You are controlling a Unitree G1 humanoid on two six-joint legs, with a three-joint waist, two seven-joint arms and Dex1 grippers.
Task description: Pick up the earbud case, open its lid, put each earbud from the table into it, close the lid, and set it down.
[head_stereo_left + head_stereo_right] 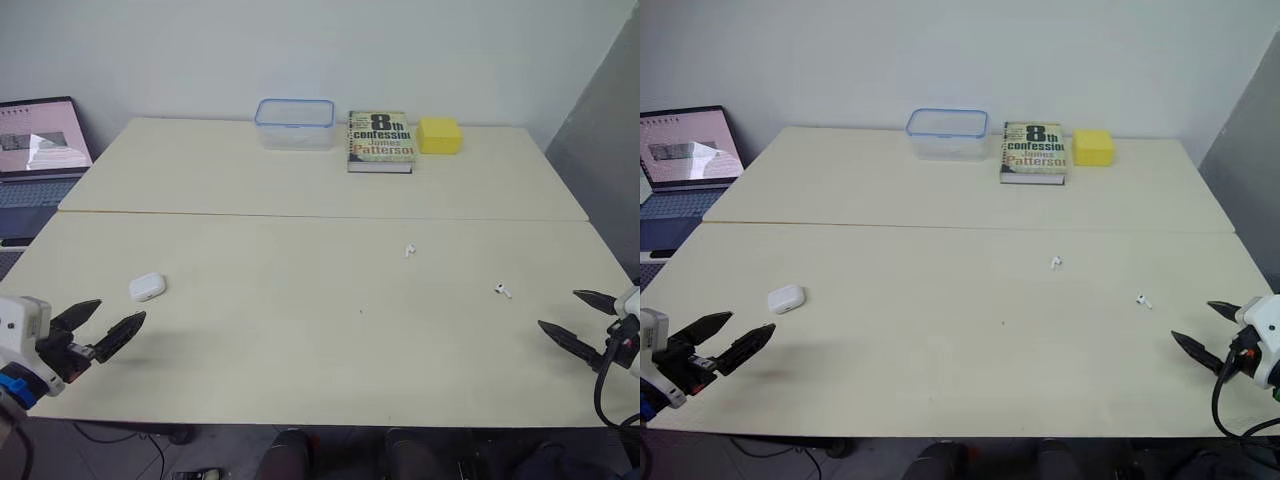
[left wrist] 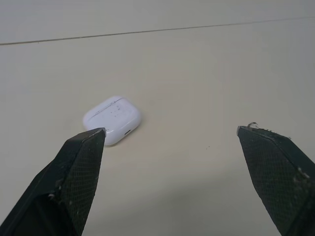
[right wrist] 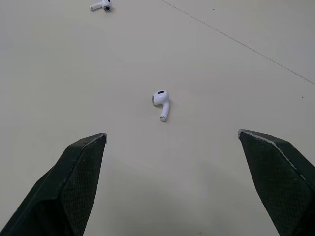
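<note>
A white earbud case (image 1: 147,287) lies with its lid down on the near table's left side; the left wrist view shows the case (image 2: 112,119) just beyond the fingers. My left gripper (image 1: 108,325) stands open near the front edge, a little nearer than the case and apart from it. One white earbud (image 1: 409,250) lies near the table's middle, and a second earbud (image 1: 502,291) lies further right. My right gripper (image 1: 582,318) is open at the front right corner, with the nearer earbud (image 3: 161,102) ahead of its fingers and the other earbud (image 3: 101,6) beyond.
At the far table's back stand a clear plastic container (image 1: 294,123), a book (image 1: 380,141) and a yellow block (image 1: 439,135). An open laptop (image 1: 38,150) sits off the left side. A seam (image 1: 320,215) joins the two tables.
</note>
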